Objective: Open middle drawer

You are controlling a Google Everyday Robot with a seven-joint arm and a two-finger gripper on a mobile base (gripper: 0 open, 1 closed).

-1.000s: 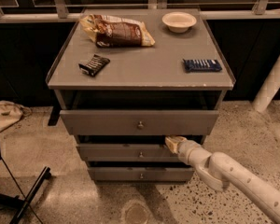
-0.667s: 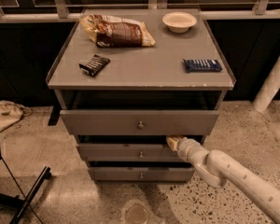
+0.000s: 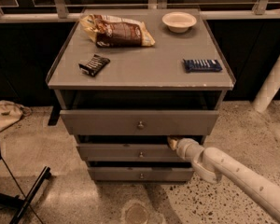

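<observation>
Grey counter (image 3: 144,73) unit, three drawers. Middle drawer (image 3: 126,152) sat between the top and bottom ones. My gripper (image 3: 173,143) was at its upper right edge; couldn't tell whether open or closed. Snack bag (image 3: 116,31) and blue bar (image 3: 203,65): labels unreadable.

Grey cabinet top (image 3: 144,66). At the back edge, left of centre: a crumpled snack bag (image 3: 116,31). Back right corner: a pale bowl (image 3: 178,21). Near the left edge: a dark wrapper (image 3: 94,65). Near the right edge: a blue bar (image 3: 203,65). Below the front edge: the gripper (image 3: 172,143), at the right end of the middle drawer (image 3: 126,152).
</observation>
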